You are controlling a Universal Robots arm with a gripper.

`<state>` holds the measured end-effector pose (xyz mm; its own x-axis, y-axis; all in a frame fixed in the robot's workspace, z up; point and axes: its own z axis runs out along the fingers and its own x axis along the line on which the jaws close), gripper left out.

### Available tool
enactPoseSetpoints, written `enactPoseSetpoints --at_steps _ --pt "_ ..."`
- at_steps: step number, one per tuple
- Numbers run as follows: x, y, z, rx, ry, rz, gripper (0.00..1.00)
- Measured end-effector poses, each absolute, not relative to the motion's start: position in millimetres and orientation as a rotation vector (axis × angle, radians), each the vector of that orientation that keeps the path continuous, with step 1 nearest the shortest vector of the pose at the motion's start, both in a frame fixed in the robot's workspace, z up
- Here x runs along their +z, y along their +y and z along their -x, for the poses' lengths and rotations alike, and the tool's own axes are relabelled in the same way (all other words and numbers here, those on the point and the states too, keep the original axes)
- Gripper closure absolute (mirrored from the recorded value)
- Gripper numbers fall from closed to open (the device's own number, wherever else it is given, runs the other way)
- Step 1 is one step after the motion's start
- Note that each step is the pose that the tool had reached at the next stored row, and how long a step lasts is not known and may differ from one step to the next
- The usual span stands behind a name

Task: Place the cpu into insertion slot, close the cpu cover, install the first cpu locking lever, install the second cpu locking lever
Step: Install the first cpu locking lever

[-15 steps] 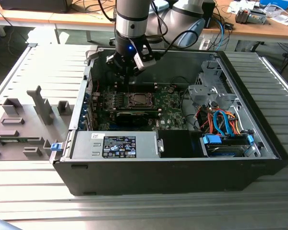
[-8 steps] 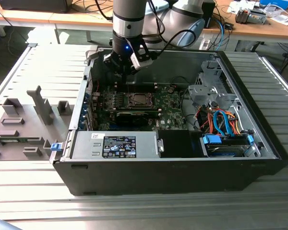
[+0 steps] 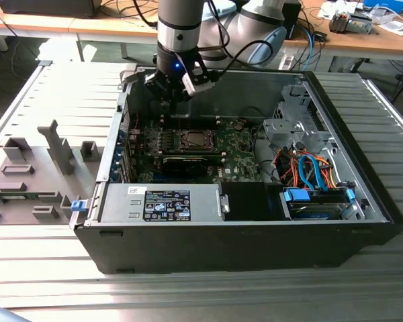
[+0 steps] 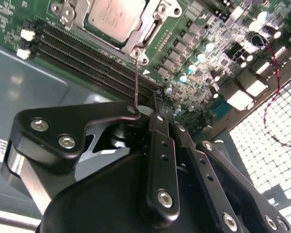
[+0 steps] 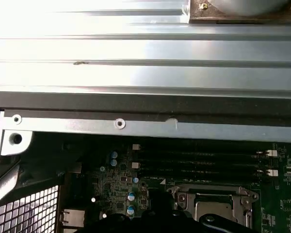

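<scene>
The cpu (image 4: 117,14), with its dull silver top, lies in the insertion slot (image 3: 193,139) on the green board. The cpu cover (image 4: 153,26) is down around it as a silver frame, also seen in the first wrist view (image 5: 218,194). A thin wire locking lever (image 4: 136,80) stands up from the socket's corner and reaches the black links of my gripper (image 4: 158,97). The fingers are shut together, close beside the lever; whether they touch it is unclear. In the exterior view the gripper (image 3: 175,100) hangs inside the open case, just behind the socket.
Black memory slots (image 4: 87,53) run beside the socket. The case's rear wall and vent grille (image 4: 271,145) are close by. A drive cage with orange and blue cables (image 3: 309,168) fills the exterior view's right, the power supply (image 3: 164,201) the front. A grey fixture (image 3: 33,174) stands outside.
</scene>
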<state>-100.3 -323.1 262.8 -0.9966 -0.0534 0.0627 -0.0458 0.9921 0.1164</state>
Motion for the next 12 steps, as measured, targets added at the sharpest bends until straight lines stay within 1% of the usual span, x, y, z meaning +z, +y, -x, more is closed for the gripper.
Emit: enactPoseSetpoints --at_steps 12 --pt "261.8 -317.0 91.1 -0.176 -3.068 -0.106 0.89"
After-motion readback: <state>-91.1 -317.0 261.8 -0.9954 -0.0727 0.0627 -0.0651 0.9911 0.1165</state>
